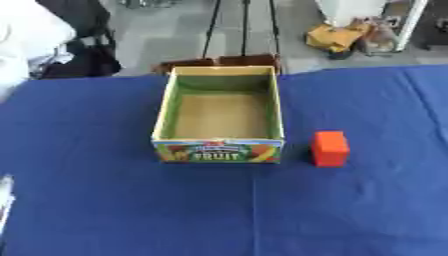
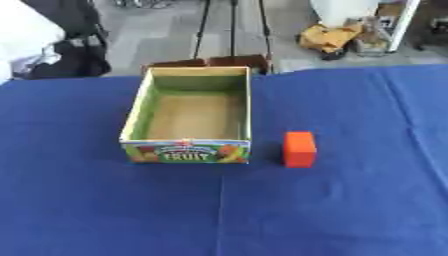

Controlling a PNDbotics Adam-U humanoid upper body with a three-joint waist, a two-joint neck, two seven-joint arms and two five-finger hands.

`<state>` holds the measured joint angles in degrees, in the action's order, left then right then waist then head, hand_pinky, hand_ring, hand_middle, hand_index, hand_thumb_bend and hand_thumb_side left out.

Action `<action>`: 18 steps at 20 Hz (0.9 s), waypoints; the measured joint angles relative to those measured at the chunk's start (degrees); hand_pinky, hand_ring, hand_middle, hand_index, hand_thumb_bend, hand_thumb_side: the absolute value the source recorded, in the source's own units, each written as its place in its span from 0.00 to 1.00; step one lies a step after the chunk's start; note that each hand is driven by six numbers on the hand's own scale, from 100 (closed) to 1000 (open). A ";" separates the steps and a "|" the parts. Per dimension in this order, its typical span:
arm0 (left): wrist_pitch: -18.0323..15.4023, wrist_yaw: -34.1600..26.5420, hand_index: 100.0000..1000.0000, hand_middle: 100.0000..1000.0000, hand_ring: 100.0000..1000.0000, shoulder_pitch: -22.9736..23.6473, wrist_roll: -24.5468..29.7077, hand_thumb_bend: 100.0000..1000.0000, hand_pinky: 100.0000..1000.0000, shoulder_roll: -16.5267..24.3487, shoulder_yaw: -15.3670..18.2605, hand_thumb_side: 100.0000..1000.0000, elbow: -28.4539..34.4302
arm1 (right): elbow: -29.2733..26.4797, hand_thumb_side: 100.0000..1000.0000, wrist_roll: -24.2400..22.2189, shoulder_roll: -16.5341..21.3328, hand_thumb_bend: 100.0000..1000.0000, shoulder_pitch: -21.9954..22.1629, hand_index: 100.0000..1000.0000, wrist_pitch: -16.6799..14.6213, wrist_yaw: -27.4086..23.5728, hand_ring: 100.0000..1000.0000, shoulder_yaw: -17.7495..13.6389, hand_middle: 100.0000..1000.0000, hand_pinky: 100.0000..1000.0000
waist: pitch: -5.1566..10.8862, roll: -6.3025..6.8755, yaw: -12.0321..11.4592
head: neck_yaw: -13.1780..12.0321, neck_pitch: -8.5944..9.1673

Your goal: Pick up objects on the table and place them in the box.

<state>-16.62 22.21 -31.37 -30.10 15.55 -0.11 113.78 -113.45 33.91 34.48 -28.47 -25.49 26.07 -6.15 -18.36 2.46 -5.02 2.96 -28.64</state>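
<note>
An open cardboard box with a "FRUIT" label on its near wall stands in the middle of the blue table. Its brown floor shows, with nothing lying on it. An orange block stands upright on the cloth just right of the box's near right corner, a small gap apart from it. Only a sliver of one of my hands shows, at the left edge of the left view.
The blue cloth covers the whole table. Beyond the far edge are tripod legs, a dark bag at the left and yellow clutter on the floor. A pale sliver shows at the left edge.
</note>
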 measured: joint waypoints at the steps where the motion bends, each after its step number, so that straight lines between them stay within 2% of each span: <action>1: 0.00 0.00 0.93 0.83 0.86 0.00 -0.01 0.00 0.74 0.00 0.00 0.97 0.00 | 0.00 1.00 0.00 0.00 0.00 0.01 0.76 0.00 0.00 0.70 -0.01 0.62 0.64 | 0.00 0.00 0.00 | -0.01 0.01; 13: 0.03 0.00 0.93 0.83 0.86 0.01 -0.04 0.00 0.74 0.00 0.01 0.97 0.00 | 0.00 1.00 -0.34 0.00 0.00 0.08 0.77 0.35 0.00 0.71 -0.20 0.62 0.64 | -0.04 0.00 0.05 | -0.02 0.05; 16: 0.08 0.00 0.93 0.83 0.86 0.03 -0.10 0.00 0.74 0.00 0.01 0.97 0.00 | 0.00 1.00 -1.08 0.23 0.00 -0.43 0.79 1.37 -0.10 0.74 -0.31 0.64 0.64 | -0.04 0.00 0.14 | 0.02 0.06; 18: 0.09 0.00 0.93 0.83 0.86 0.06 -0.10 0.00 0.74 0.00 0.01 0.97 0.00 | 0.00 1.00 -2.18 1.12 0.04 -1.56 0.80 2.68 -0.52 0.76 -0.31 0.66 0.65 | -0.04 0.00 0.14 | 0.05 0.06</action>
<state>-16.53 22.21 -31.31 -30.20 15.55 -0.10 113.78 -113.45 31.72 35.60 -30.03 -22.81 25.54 -6.46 -18.40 2.46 -4.88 3.02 -28.59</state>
